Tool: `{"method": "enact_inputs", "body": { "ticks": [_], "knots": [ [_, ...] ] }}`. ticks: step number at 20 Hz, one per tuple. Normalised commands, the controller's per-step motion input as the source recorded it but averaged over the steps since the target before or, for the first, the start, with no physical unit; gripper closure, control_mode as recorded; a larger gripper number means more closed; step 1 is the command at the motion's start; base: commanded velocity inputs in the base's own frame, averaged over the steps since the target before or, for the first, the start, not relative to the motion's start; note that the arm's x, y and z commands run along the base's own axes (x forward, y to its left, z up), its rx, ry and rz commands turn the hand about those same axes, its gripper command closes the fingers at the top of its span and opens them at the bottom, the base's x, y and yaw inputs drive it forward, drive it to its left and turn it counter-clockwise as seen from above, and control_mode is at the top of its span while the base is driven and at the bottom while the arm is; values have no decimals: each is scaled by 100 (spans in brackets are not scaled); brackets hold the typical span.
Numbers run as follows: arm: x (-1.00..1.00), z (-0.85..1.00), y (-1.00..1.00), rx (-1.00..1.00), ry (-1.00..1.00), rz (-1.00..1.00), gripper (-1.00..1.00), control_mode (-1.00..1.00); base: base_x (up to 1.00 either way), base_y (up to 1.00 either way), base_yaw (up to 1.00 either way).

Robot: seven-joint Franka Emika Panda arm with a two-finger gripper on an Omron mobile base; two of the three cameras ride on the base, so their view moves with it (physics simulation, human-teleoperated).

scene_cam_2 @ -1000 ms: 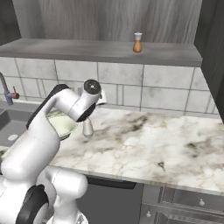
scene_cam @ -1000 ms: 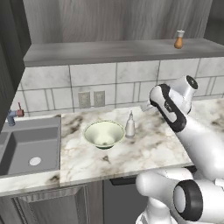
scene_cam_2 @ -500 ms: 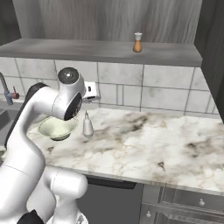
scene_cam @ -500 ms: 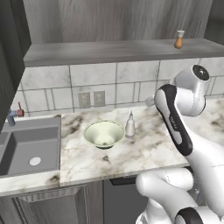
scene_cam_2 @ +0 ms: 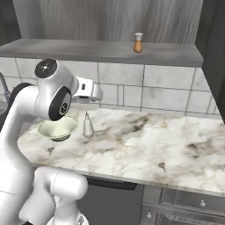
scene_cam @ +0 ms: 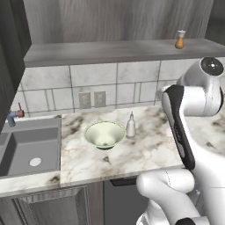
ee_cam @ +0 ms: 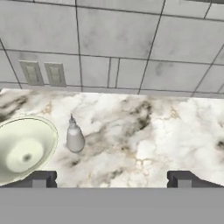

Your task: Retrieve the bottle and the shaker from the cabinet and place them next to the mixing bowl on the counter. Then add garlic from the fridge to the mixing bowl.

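Observation:
The white bottle (scene_cam: 130, 126) (scene_cam_2: 88, 126) (ee_cam: 75, 136) stands upright on the marble counter (scene_cam: 145, 151) (scene_cam_2: 154, 147), just right of the cream-green mixing bowl (scene_cam: 104, 134) (scene_cam_2: 58, 127) (ee_cam: 24, 148). The orange-brown shaker (scene_cam: 180, 39) (scene_cam_2: 138, 42) stands on the open cabinet shelf above the tiles. My gripper (ee_cam: 111, 179) (scene_cam_2: 96, 94) is open and holds nothing. It hangs above the counter, higher than the bottle and slightly to its right, facing the tiled wall. The garlic and the fridge are out of view.
A grey sink (scene_cam: 26, 149) with a faucet (scene_cam: 15, 115) is set into the counter at the left. Two wall outlets (scene_cam: 92, 99) (ee_cam: 43, 73) sit behind the bowl. Dark open cabinet doors (scene_cam: 11, 52) (scene_cam_2: 215, 52) flank the shelf.
My arm has risen and the hand has lifted away from the bottle, up and back from the wall. The bottle and bowl have stayed put.

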Motion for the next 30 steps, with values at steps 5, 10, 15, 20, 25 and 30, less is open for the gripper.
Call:
{"method": "enact_inputs", "body": {
  "ticks": [5,10,15,20,25,30],
  "knots": [
    [-23,58,-10,0,-4,-14,-100,-100,0,0,0],
    [-9,39,-42,-4,-4,3,-100,-100,0,0,0],
    [-11,20,-48,0,-11,1,-100,-100,0,0,0],
    [0,16,-30,5,-14,0,-100,-100,0,0,0],
    [0,12,-18,8,-12,-4,-100,-100,0,0,0],
    [4,21,-4,1,-4,-9,-100,-100,0,0,0]
  ]
}}
